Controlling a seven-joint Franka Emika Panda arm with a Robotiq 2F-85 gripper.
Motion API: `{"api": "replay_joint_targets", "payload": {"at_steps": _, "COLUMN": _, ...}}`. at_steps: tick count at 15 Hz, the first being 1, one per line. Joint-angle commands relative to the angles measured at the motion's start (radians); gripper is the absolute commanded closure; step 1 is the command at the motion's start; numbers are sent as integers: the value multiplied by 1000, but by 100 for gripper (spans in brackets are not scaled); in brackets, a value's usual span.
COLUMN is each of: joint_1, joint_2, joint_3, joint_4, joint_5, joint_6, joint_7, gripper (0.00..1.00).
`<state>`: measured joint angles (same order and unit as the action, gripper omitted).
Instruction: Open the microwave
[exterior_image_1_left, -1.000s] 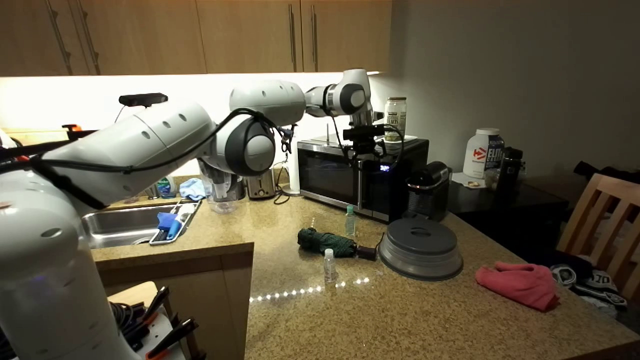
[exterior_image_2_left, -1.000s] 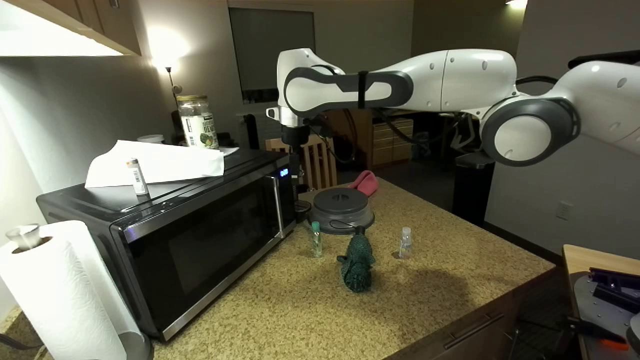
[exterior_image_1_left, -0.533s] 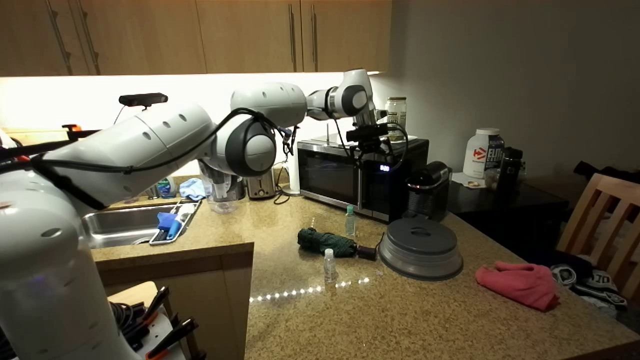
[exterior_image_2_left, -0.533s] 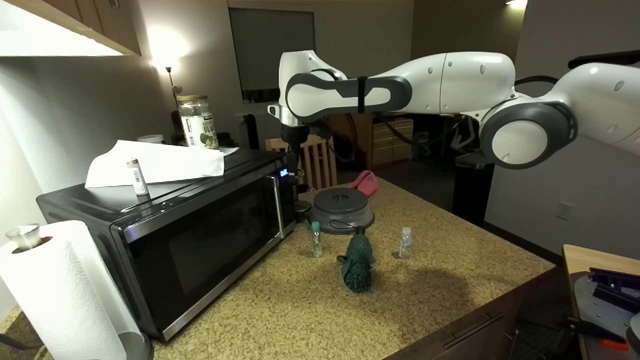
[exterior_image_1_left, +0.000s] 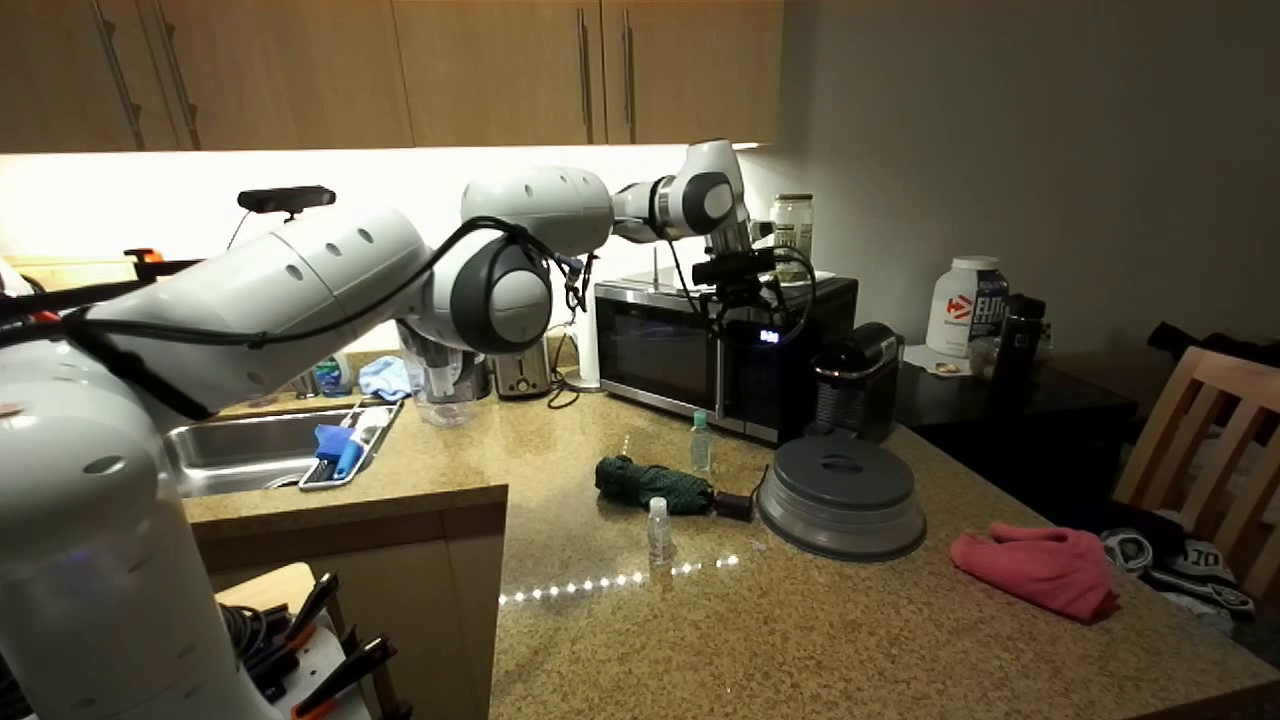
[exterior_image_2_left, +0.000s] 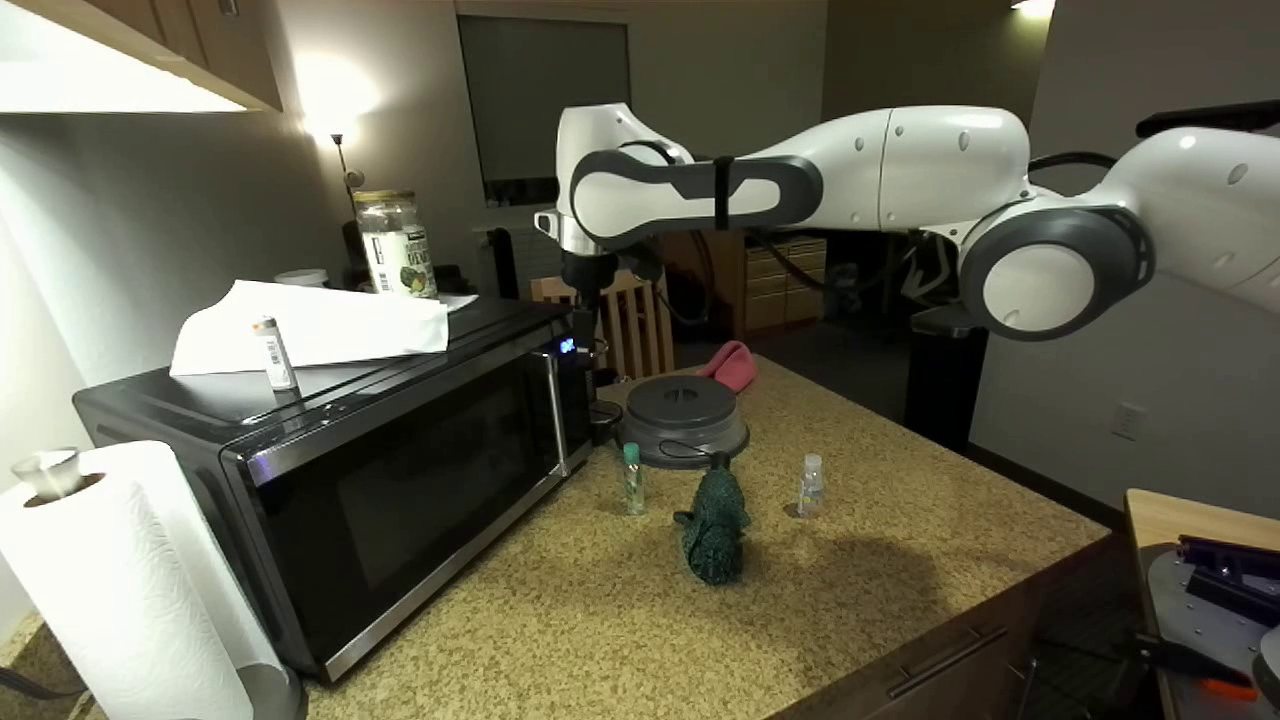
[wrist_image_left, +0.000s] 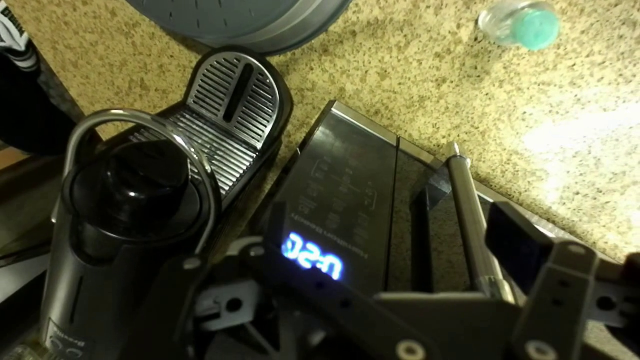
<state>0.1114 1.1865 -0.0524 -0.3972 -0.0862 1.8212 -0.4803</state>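
In an exterior view I find, leftmost, a paper towel roll (exterior_image_2_left: 130, 600) standing just beside the microwave (exterior_image_2_left: 360, 470), which sits on the speckled surface (exterior_image_2_left: 610, 630) with its door (exterior_image_2_left: 430, 500) closed. Its long axis runs from the roll, near the camera, back to the blue display (exterior_image_2_left: 568, 345) at the right; the door faces right, toward a green-capped bottle (exterior_image_2_left: 634, 487), a folded green umbrella (exterior_image_2_left: 716, 525) and a clear bottle (exterior_image_2_left: 811, 488).

In an exterior view, and nowhere else, a sink (exterior_image_1_left: 250, 448) and a toaster (exterior_image_1_left: 522, 378) show at left; then comes the microwave again, its axis slanting from farther off at left to nearer at right, and past it a grey domed cover (exterior_image_1_left: 842, 500) and a pink cloth (exterior_image_1_left: 1038, 572).

The wrist view alone gives me, left to right, a coffee maker (wrist_image_left: 135, 215) from above, the lit digits close up, the door handle (wrist_image_left: 471, 215), and one of my fingers (wrist_image_left: 520, 250). They are spread, with the handle between them in that view; whether they touch it I cannot tell.
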Motion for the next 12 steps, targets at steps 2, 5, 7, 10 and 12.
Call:
{"api": "replay_joint_targets", "payload": {"at_steps": 2, "joint_1": 0, "joint_2": 0, "joint_3": 0, "joint_4": 0, "joint_5": 0, "joint_6": 0, "joint_7": 0, "gripper": 0}}
{"api": "replay_joint_targets", "payload": {"at_steps": 5, "joint_1": 5, "joint_2": 2, "joint_3": 0, "joint_4": -1, "joint_5": -1, "joint_6": 3, "joint_7": 5, "gripper": 0}}
{"api": "replay_joint_targets", "payload": {"at_steps": 7, "joint_1": 19, "joint_2": 3, "joint_3": 15, "joint_4": -8, "joint_5": 12, "joint_6": -4, "joint_7": 10, "gripper": 0}}
{"api": "replay_joint_targets", "payload": {"at_steps": 10, "joint_1": 40, "joint_2": 2, "joint_3": 48, "joint_4": -17, "joint_5": 25, "joint_6": -30, "joint_7": -6, "gripper": 0}}
{"api": "replay_joint_targets", "payload": {"at_steps": 12, "joint_1": 58, "joint_2": 3, "joint_3": 62, "joint_4": -19, "joint_5": 22, "joint_6": -45, "joint_7": -9, "gripper": 0}}
